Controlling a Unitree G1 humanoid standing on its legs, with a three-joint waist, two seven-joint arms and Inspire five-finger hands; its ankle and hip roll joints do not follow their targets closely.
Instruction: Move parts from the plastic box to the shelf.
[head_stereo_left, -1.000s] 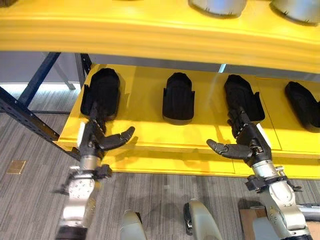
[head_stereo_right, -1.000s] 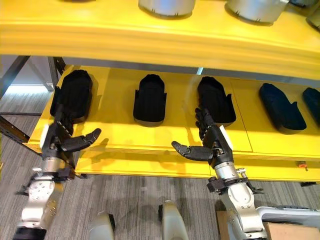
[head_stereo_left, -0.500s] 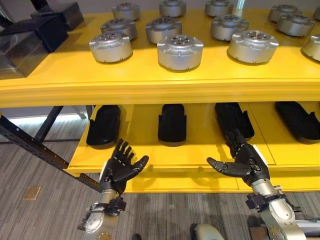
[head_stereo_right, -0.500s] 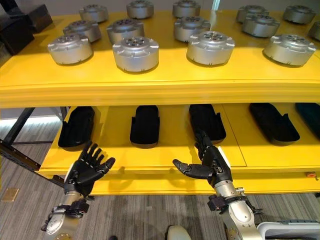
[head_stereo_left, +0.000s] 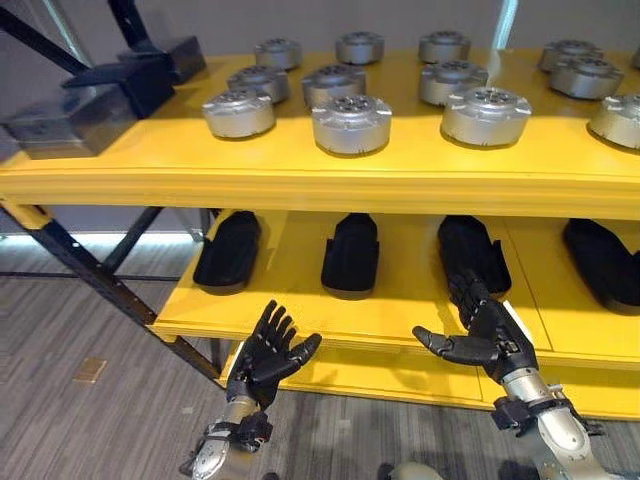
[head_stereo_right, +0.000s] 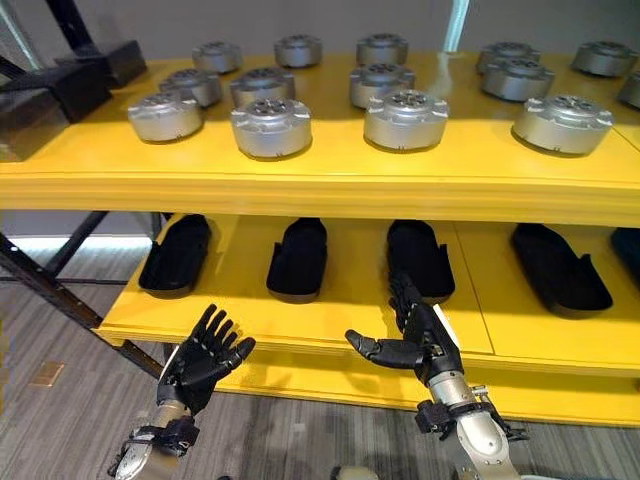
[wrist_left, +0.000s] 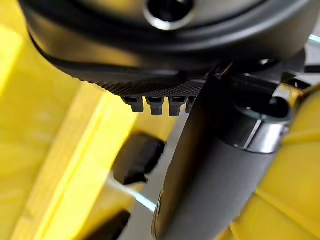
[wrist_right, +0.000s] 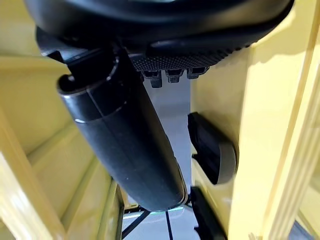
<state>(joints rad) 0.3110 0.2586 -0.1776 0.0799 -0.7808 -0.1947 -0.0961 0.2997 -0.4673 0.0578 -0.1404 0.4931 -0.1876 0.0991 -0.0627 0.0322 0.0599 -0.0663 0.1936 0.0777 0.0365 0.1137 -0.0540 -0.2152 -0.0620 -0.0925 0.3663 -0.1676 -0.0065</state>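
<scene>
A yellow shelf (head_stereo_left: 300, 185) has at least three levels. Several round silver parts (head_stereo_left: 351, 122) stand on the upper level. Several black elongated parts (head_stereo_left: 351, 252) lie on the middle level (head_stereo_left: 410, 300). My left hand (head_stereo_left: 268, 356) is held up in front of the middle level's edge, fingers spread and straight, holding nothing. My right hand (head_stereo_left: 493, 332) hovers in front of a black part (head_stereo_left: 470, 250), fingers straight and thumb stretched to the side, empty. In the right wrist view the thumb (wrist_right: 125, 150) stands out straight, with a black part (wrist_right: 212, 152) past it.
Dark boxes (head_stereo_left: 100, 100) sit at the upper level's left end. A dark blue diagonal brace (head_stereo_left: 100, 280) of the shelf frame runs down at the left. Grey carpet floor (head_stereo_left: 90, 400) lies below and in front of the shelf.
The camera has tilted upward, so the upper level with silver parts came fully into view. Both hands stay open and empty; the left hand has turned and it sits lower in the picture.
</scene>
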